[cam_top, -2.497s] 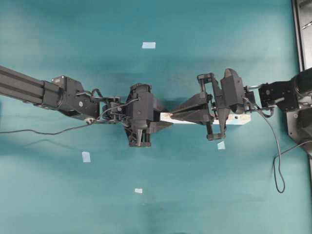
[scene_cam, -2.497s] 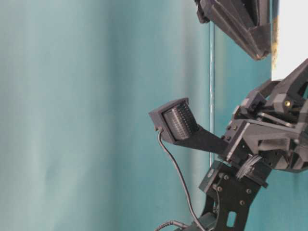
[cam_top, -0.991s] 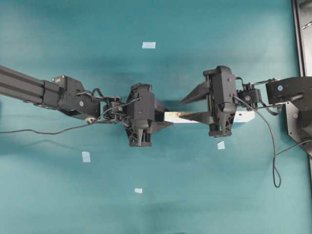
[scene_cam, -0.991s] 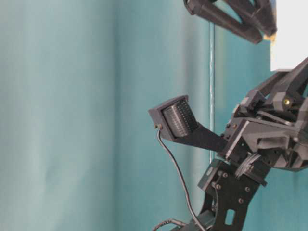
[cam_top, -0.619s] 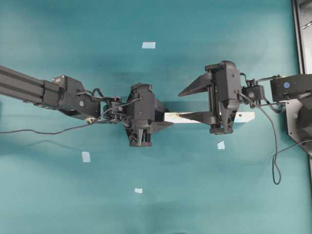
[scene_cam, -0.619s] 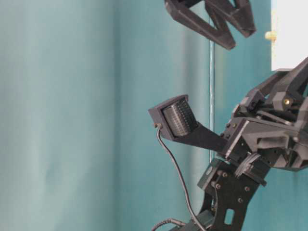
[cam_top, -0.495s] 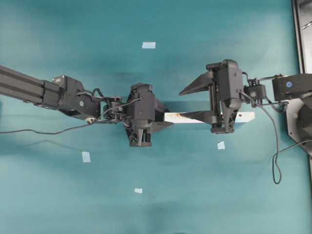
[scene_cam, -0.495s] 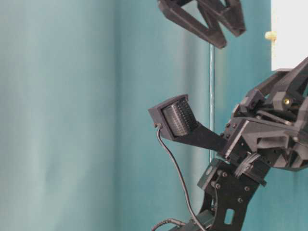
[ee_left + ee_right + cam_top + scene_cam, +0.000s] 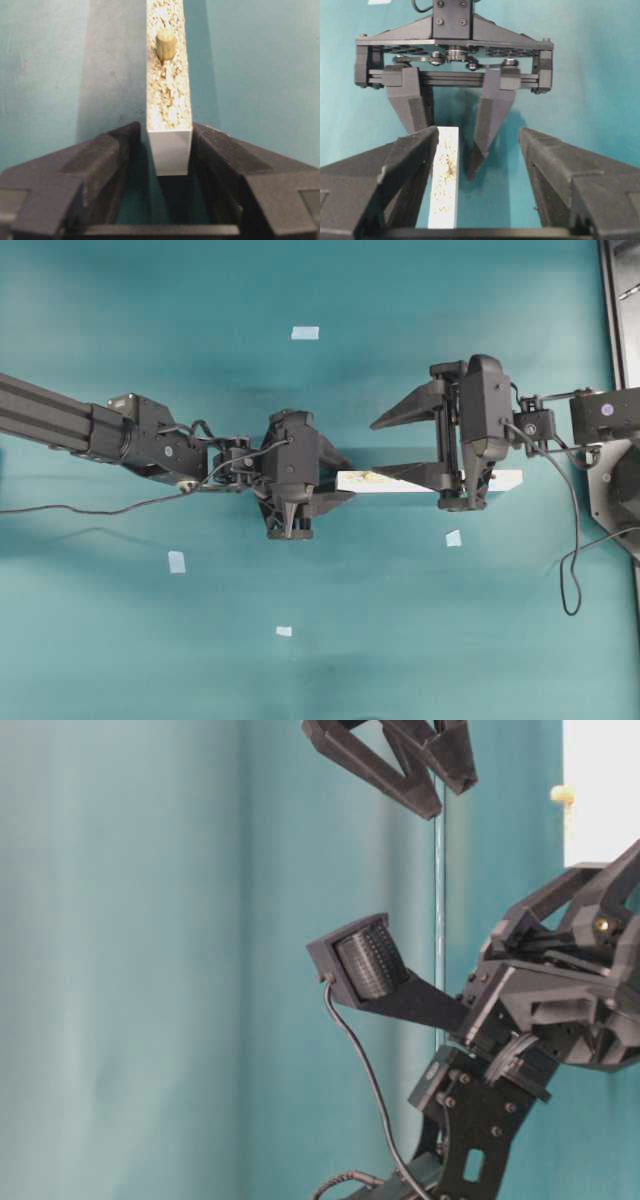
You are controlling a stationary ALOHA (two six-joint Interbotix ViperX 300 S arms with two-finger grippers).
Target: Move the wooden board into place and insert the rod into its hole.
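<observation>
The pale wooden board (image 9: 430, 481) lies left to right between both arms. The beige rod (image 9: 165, 44) stands upright in the board's speckled edge, filling and hiding the hole. In the table-level view the rod (image 9: 562, 793) sticks out of the white board (image 9: 600, 790). My left gripper (image 9: 335, 480) straddles the board's left end, open, with thin gaps on both sides in the left wrist view (image 9: 167, 127). My right gripper (image 9: 375, 451) is open and holds nothing. Its lower finger hangs over the board, the other over bare cloth. In the right wrist view the board (image 9: 445, 175) runs beside its left finger (image 9: 407, 165).
Small pale blue tape squares lie on the teal cloth at the back (image 9: 305, 333), left front (image 9: 177, 561), front (image 9: 284, 631) and just in front of the board's right end (image 9: 454, 538). A dark frame (image 9: 615, 300) borders the table on the right.
My left gripper's jaws have spread apart off the board's end. My right gripper has drawn back to the right, away from the rod, staying open. The rod stays standing in the board.
</observation>
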